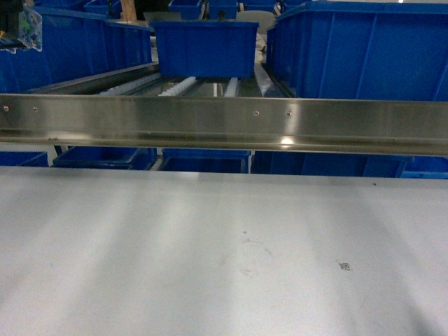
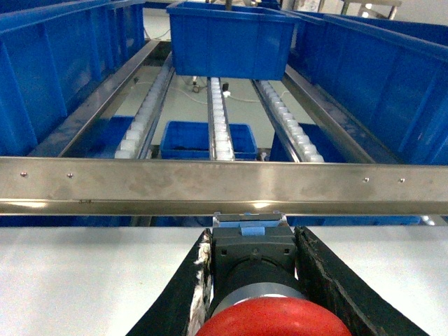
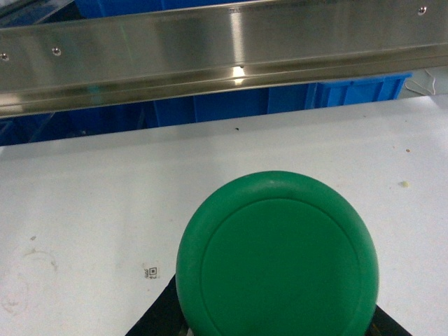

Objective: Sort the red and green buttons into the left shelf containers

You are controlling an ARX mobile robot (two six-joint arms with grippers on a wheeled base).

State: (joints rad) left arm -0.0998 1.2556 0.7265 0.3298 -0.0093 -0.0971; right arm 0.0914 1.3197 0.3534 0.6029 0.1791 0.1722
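Observation:
In the left wrist view my left gripper [image 2: 253, 234] is shut on a red button [image 2: 276, 323]; its black body sits between the two dark fingers [image 2: 329, 280], cap toward the camera. The right wrist view shows my right gripper [image 3: 276, 315] shut on a green button [image 3: 277, 255], whose round cap hides most of the fingers [image 3: 150, 318]. Both hover over the white table near the shelf's steel rail [image 2: 224, 185]. Blue shelf containers stand beyond it: one at the left [image 1: 70, 49], one in the middle [image 1: 205, 47]. Neither gripper shows in the head view.
A steel rail [image 1: 224, 124] crosses the shelf front above the white table [image 1: 175, 266]. Roller tracks [image 2: 218, 119] run back under the middle bin. A large blue bin [image 1: 364, 52] fills the right side. More blue bins [image 1: 105, 157] sit on the lower level.

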